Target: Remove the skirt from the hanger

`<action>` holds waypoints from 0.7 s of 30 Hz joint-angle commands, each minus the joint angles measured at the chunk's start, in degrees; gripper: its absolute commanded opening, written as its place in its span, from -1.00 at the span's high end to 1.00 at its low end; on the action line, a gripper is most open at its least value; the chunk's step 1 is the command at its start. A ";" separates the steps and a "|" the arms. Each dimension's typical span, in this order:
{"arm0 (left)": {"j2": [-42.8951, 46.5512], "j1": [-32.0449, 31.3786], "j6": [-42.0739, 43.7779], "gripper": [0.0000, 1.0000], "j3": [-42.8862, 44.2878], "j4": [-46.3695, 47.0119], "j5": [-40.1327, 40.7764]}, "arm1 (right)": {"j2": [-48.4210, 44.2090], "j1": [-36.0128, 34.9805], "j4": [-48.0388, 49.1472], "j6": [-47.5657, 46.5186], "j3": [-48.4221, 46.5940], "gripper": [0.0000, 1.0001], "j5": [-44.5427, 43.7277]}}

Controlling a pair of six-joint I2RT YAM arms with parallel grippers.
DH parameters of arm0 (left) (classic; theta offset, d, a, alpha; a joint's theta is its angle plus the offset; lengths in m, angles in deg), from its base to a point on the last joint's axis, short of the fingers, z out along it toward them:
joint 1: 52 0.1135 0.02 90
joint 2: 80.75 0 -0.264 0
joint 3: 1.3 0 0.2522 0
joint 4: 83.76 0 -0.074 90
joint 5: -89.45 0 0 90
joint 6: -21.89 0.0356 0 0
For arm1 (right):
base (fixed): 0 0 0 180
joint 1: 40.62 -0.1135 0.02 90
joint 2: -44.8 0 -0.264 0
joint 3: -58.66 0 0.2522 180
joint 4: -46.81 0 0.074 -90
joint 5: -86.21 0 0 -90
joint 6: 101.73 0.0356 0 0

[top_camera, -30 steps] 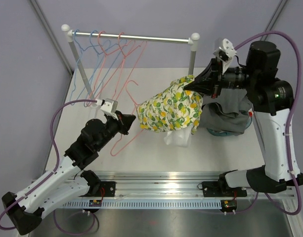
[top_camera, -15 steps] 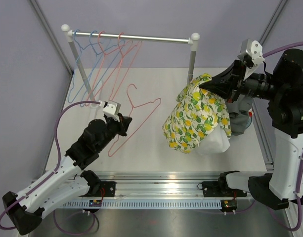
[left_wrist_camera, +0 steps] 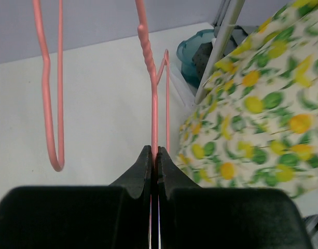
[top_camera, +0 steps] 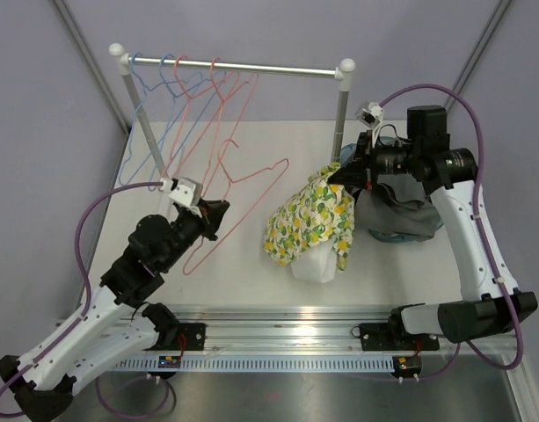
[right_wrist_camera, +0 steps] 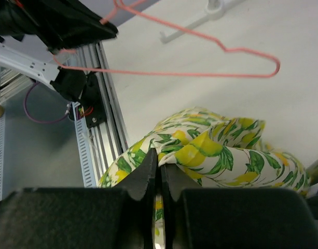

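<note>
The skirt [top_camera: 311, 221] is white with a lemon print and a white lining. It hangs from my right gripper [top_camera: 337, 173], which is shut on its upper edge, and its lower part hangs above the table. In the right wrist view the jaws pinch a fold of the skirt [right_wrist_camera: 210, 150]. My left gripper [top_camera: 218, 211] is shut on the pink hanger [top_camera: 243, 180], which is bare and held tilted above the table, apart from the skirt. In the left wrist view the pink hanger's wire [left_wrist_camera: 154, 104] runs up out of the closed jaws, with the skirt [left_wrist_camera: 252, 114] to the right.
A clothes rail [top_camera: 234, 69] at the back holds several blue and pink hangers [top_camera: 185, 97]. Its right post [top_camera: 341, 110] stands just behind the skirt. A heap of grey and teal clothes [top_camera: 405, 211] lies at the right under my right arm.
My right gripper has swung the skirt left and down from high on the right, with its lower part still above the table. My left gripper has turned the bare hanger slightly.
</note>
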 commanded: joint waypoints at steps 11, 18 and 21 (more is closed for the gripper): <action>-4.88 0.14 9.60 1.00 11.98 1.77 3.47 | -1.76 -3.82 -1.33 -18.62 18.97 -0.81 -7.20; -11.56 0.23 14.96 1.00 17.08 6.59 5.32 | -10.66 1.36 11.07 -18.71 32.96 -0.99 -5.97; -15.32 0.32 16.19 1.00 20.06 9.57 6.28 | -10.84 2.59 13.71 -18.53 35.26 -0.99 -7.46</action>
